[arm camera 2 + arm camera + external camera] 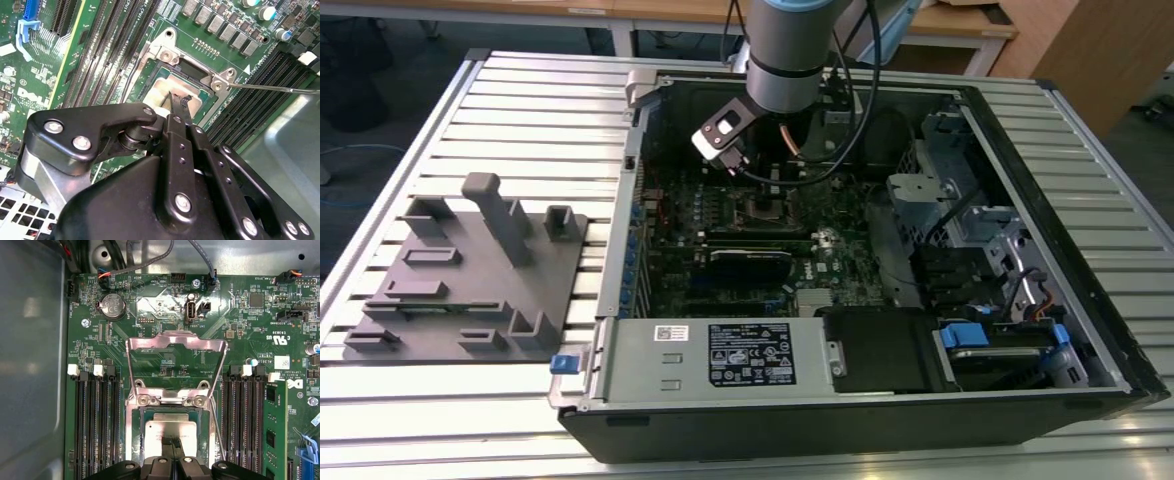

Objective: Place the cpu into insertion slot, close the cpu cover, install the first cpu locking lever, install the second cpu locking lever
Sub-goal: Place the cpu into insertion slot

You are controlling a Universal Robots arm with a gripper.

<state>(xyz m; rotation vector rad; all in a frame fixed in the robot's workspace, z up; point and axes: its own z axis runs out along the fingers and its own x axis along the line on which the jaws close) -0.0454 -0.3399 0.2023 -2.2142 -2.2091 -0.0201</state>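
I see the gripper [172, 442] with fingers pressed together, tips on the cpu [159, 432], a dull silver square lying flat in the slot [141, 440] directly beneath. Just beyond, the cover [172, 341] stands open.

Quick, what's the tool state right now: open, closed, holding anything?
The tool: closed, tips together over the cpu, which is seated in the insertion slot; nothing visibly gripped.

The exterior view looks down from far on the computer case [854, 425]. Both wrist views see the insertion slot [172, 413] [192, 70] close up.
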